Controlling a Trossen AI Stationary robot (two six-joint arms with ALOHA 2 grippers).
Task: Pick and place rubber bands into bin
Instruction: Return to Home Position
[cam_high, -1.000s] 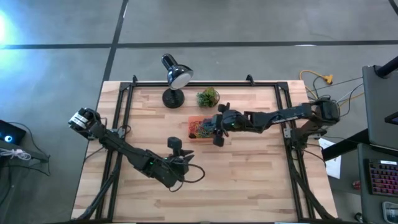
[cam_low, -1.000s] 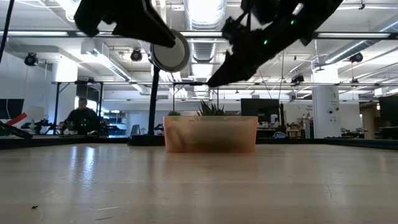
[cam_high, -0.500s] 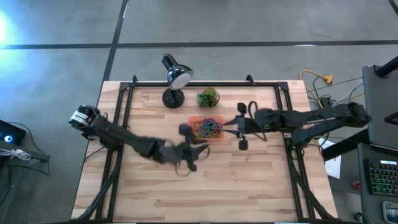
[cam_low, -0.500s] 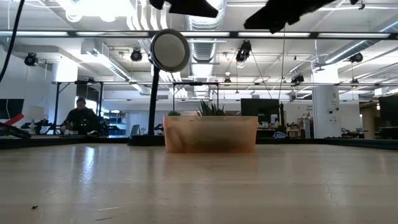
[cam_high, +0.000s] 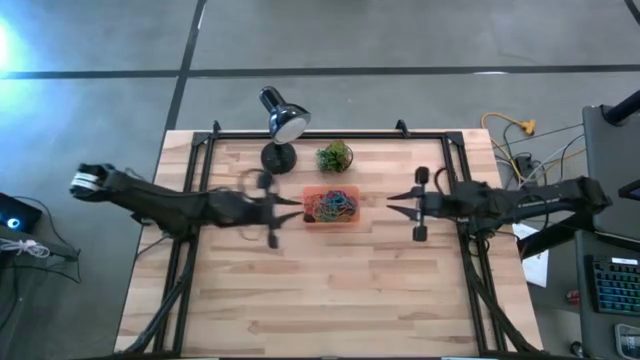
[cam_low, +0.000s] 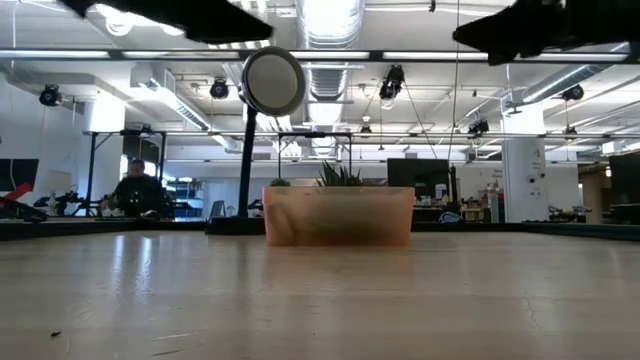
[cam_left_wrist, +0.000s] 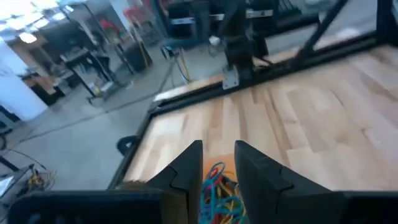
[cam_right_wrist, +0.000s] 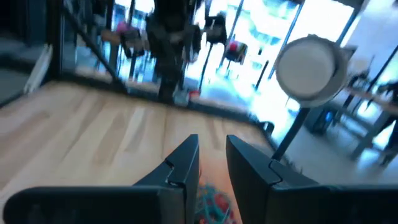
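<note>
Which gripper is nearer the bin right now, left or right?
The left gripper: its fingertips hover just off the bin's edge, while the right gripper hangs farther away, with bare table between.

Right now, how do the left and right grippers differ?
In the high view the left gripper is on the bin's left side and the right gripper is on its right side. The left gripper's tips nearly reach the bin's edge, while the right gripper has a clear strip of table between. Both are empty, with fingers slightly apart, pointing at the bin of rubber bands.
</note>
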